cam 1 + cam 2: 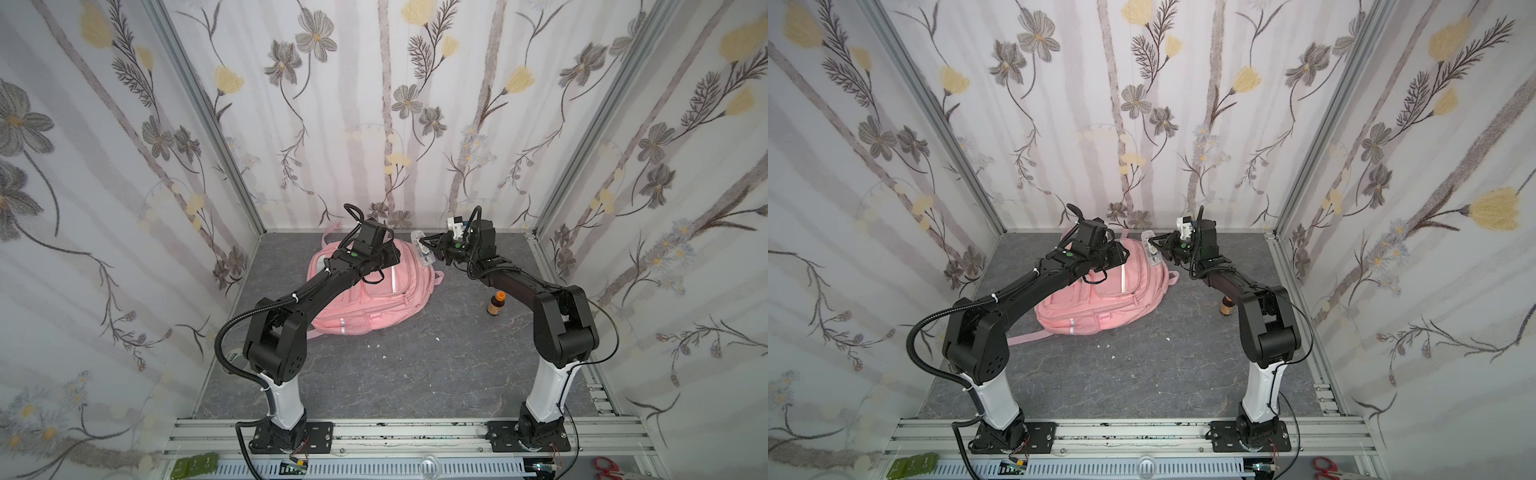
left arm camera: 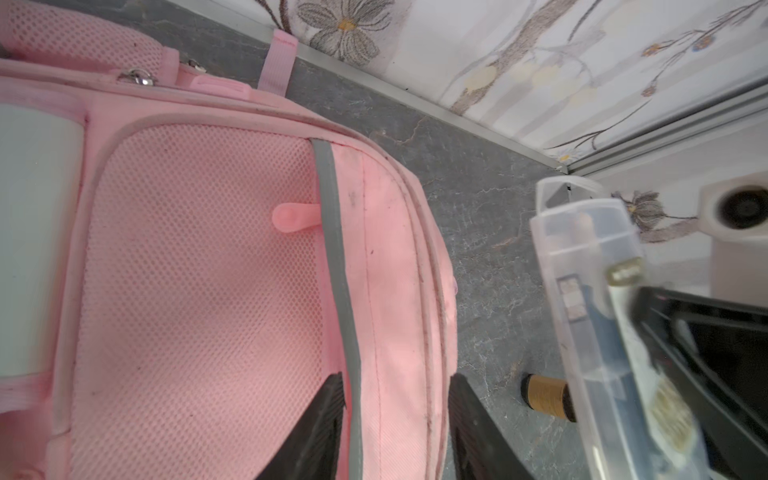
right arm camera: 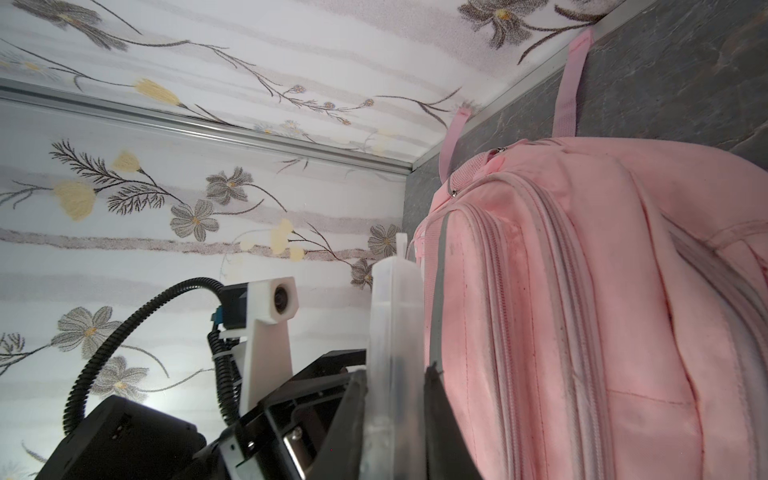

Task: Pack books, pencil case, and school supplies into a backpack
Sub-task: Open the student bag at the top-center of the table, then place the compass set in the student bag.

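A large soft pink fabric backpack [image 1: 374, 299] with white reflective trim lies flat on the grey stone-patterned tabletop [image 1: 415, 374], front pockets facing up and its top end toward the back wall; both top views show it under the left arm. The left end effector [image 2: 397, 379] hovers low over the backpack's upper part. In the left wrist view its two black fingers [image 2: 322, 424] stand well apart, either side of a plain pink panel beside a grey trim strip, and they have hold of nothing. The right end effector [image 3: 395, 372] is closed on a narrow clear plastic case [image 3: 392, 299], its fingers pressing the case's two flat faces. The case is held off the tabletop, just beside the backpack's top right edge. Whether it touches the fabric cannot be told. In a top view the case [image 1: 1152, 249] points toward the back wall. A small brown bottle with an orange cap [image 1: 496, 304] stands on the tabletop to the right of the backpack, well apart from it.
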Motion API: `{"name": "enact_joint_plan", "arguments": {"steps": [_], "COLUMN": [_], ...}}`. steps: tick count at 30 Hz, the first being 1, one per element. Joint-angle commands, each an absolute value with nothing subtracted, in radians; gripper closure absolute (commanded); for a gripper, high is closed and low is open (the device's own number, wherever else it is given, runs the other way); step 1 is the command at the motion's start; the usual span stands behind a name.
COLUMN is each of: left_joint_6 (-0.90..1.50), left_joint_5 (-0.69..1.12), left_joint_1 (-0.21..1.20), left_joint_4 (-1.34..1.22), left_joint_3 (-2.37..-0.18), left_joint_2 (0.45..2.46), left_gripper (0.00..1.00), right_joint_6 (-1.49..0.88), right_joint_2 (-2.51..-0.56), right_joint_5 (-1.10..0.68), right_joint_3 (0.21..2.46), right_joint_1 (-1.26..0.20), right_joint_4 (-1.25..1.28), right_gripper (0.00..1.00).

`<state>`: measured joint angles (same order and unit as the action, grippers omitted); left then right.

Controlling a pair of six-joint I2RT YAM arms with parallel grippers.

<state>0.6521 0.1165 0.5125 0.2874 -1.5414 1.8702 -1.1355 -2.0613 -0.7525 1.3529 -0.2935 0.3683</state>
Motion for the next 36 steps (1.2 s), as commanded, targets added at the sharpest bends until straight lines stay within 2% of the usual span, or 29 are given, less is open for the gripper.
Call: {"name": "enact_joint_plan", "arguments": {"steps": [1, 3, 4, 9, 17, 25, 36], "left_joint_6": [0.684, 0.687, 0.689, 0.708, 0.736, 0.788, 0.825], "left_joint_5": [0.125, 0.149, 0.159, 0.231, 0.290, 0.393, 0.380], "left_joint_1": [0.509, 0.509, 0.508, 0.499, 0.466, 0.462, 0.457], "left_joint_4": [0.293, 0.292, 0.303, 0.242, 0.136, 0.010, -0.019], "left_joint_3": [-1.560, -1.572, -1.587, -1.590, -1.504, -1.404, -1.396], "left_joint_2": [1.904, 1.928, 1.943, 1.968, 1.855, 1.732, 1.695], "left_gripper": [0.59, 0.61, 0.65, 1.00, 1.00, 1.00, 1.00], "right_joint_6": [-1.129, -1.119, -1.116, -1.096, -1.077, -1.139, -1.229], "right_joint_2": [-2.067, -2.066, -2.064, -2.062, -2.086, -2.178, -2.278], "right_joint_5": [-0.762, -0.767, -0.768, -0.772, -0.753, -0.778, -0.765], "right_joint_3": [1.370, 1.374, 1.374, 1.375, 1.382, 1.466, 1.510], "right_joint_1": [-0.293, -0.291, -0.290, -0.278, -0.256, -0.296, -0.361], "right_joint_4": [0.388, 0.373, 0.370, 0.346, 0.320, 0.409, 0.508], "right_gripper": [0.95, 0.95, 0.95, 0.95, 0.95, 0.95, 0.95]}}
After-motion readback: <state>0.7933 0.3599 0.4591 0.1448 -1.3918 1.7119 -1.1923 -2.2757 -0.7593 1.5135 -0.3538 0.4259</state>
